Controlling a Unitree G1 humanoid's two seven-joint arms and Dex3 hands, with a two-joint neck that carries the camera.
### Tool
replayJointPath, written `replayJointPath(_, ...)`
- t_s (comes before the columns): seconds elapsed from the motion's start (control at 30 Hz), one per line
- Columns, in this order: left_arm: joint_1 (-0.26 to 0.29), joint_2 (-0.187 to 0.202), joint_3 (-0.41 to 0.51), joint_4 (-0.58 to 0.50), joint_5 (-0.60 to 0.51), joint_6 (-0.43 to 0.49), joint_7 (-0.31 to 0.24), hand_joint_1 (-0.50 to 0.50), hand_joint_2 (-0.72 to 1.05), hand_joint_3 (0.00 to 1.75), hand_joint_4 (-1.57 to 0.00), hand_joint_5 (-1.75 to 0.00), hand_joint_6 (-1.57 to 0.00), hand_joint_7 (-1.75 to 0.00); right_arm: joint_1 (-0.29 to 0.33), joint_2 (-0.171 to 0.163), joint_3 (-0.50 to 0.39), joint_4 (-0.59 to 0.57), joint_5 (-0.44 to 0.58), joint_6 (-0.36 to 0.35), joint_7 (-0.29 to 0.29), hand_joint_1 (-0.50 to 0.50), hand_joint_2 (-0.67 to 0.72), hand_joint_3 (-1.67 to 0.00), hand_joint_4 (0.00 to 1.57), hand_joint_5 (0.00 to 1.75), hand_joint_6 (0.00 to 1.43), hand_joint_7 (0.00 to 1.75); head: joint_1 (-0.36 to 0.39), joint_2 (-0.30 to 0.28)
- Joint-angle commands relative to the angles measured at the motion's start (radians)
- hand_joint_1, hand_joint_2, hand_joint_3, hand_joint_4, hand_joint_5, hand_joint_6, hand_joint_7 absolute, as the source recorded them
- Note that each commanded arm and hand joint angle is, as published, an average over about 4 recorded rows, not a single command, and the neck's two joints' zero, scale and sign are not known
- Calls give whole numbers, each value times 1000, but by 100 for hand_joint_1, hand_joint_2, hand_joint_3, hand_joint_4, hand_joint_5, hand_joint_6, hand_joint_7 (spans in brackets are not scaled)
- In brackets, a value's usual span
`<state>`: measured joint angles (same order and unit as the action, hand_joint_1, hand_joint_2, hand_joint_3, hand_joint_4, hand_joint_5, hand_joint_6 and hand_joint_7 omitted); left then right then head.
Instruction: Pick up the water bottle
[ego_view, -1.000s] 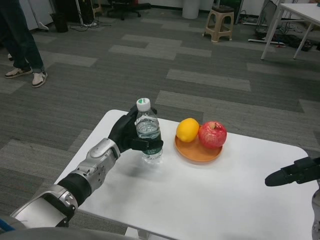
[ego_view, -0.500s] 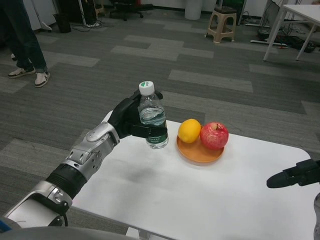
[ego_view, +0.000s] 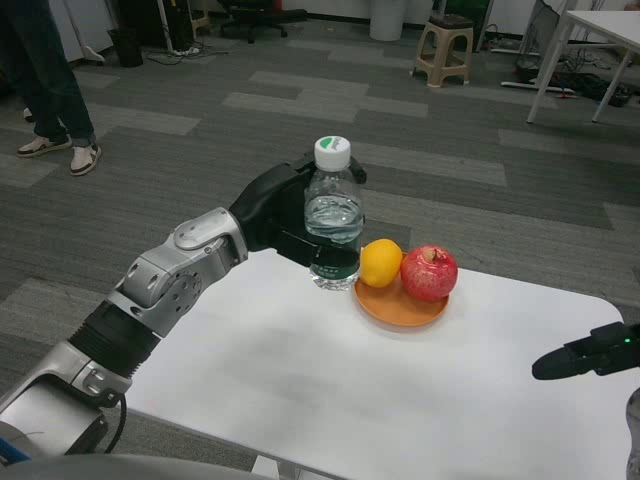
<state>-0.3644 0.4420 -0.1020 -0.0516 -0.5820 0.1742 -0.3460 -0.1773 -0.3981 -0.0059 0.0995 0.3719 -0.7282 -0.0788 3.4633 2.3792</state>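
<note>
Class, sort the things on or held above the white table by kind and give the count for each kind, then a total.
Bottles: 1, the water bottle held upright in the left hand.
Fruit: 2, a lemon and a red apple.
Plates: 1, the orange plate under the fruit.
Total: 4.

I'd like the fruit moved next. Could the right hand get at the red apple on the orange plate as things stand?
Probably yes: the right hand hangs apart at the table's right edge, with bare white table between it and the red apple on the orange plate.
</note>
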Motion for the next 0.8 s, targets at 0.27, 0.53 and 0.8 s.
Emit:
replayJointPath(0.27,-123,52,-87,-93,33,5,-2,28,96,61,-26,-175,-8,-168,6,3,5,0,10,-7,-5,-25,72,0,0,0,0,0,-108,108)
replayJointPath(0.53,-129,31,-66,-106,44,5,-2,28,96,61,-26,-175,-8,-168,-5,-1,4,14,11,-7,-6,-25,72,0,0,0,0,0,-95,163)
replayJointPath(0.8,-123,1,-21,-108,48,5,-8,28,103,61,-26,-175,-8,-168,-11,-1,1,24,11,-7,-6,-25,72,0,0,0,0,0,-90,182)
